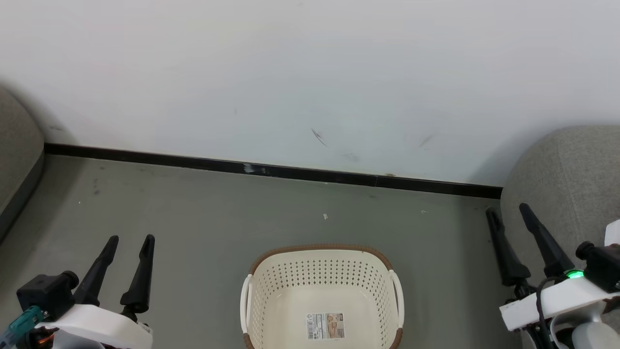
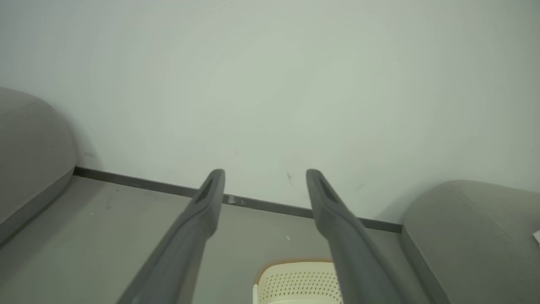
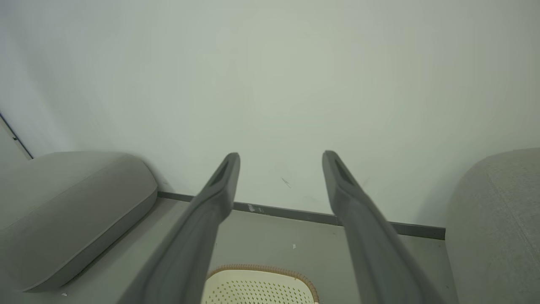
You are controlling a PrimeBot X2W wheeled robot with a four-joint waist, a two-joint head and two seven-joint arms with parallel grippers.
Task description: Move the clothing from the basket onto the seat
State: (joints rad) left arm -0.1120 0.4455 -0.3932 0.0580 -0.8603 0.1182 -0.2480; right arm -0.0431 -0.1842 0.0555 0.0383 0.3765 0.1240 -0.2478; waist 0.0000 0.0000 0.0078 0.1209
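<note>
Standing upright, basket (image 1: 322, 271) mouth upward.

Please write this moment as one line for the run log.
left gripper: open, empty | right gripper: open, empty | basket: on floor, visible inside bare but for label | seat: right of basket

Grey floor (image 1: 193, 223) bore the basket (image 1: 319, 276) centrally, a grey cushion (image 1: 14, 140) left, the seat (image 1: 562, 169) right, one white speck (image 1: 325, 216).
</note>
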